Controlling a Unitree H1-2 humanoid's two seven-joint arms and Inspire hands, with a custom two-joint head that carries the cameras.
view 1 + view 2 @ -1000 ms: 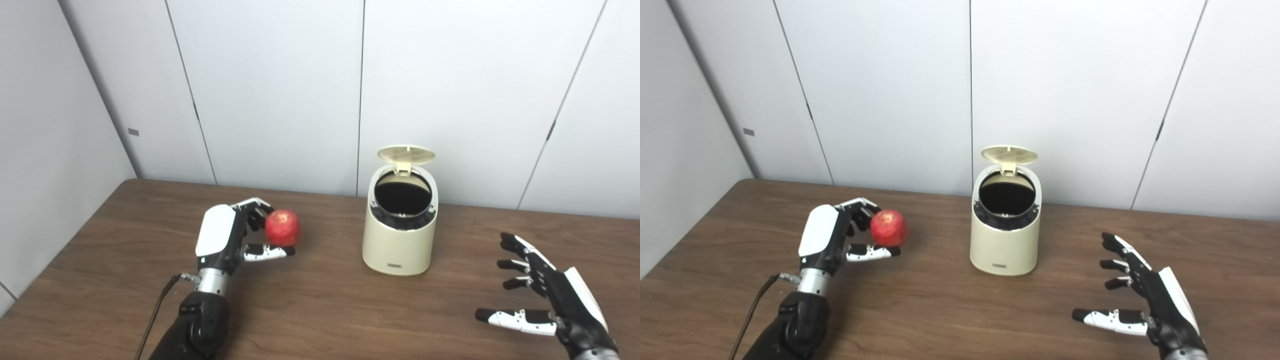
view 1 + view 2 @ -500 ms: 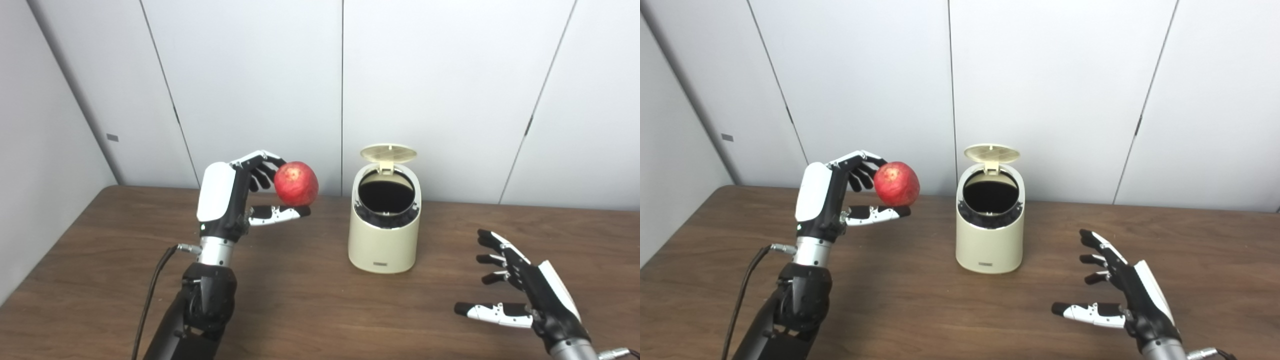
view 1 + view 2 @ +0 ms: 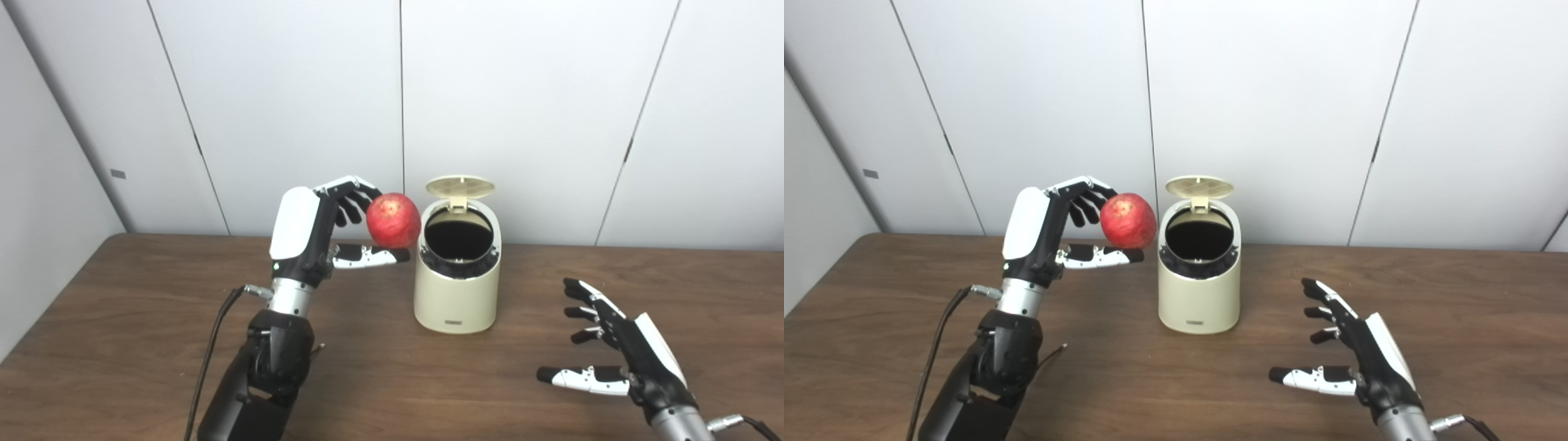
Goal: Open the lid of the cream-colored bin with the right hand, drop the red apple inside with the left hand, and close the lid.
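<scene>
My left hand [image 3: 306, 236] is raised well above the worktop [image 3: 367, 380], forearm rising steeply from the near edge, the white back of the hand facing left and the palm turned right toward the cream-colored bin [image 3: 456, 275]. My fingers [image 3: 346, 187] curl over the top and far side of the red apple [image 3: 393, 220] while the thumb lies level beneath it, so the apple is clamped between them. It hangs in the air just left of the bin's upper rim, at about the height of the dark opening; whether it touches the bin's wall I cannot tell. The bin stands upright on the worktop toward the far side, and its lid [image 3: 460, 186] is swung up and back on its hinge at the far edge, leaving the mouth uncovered. My right hand [image 3: 1360, 361] hovers low over the worktop, near and to the right of the bin and well apart from it, palm facing left, fingers [image 3: 1323, 297] spread apart and thumb stretched out to the left, holding nothing.
</scene>
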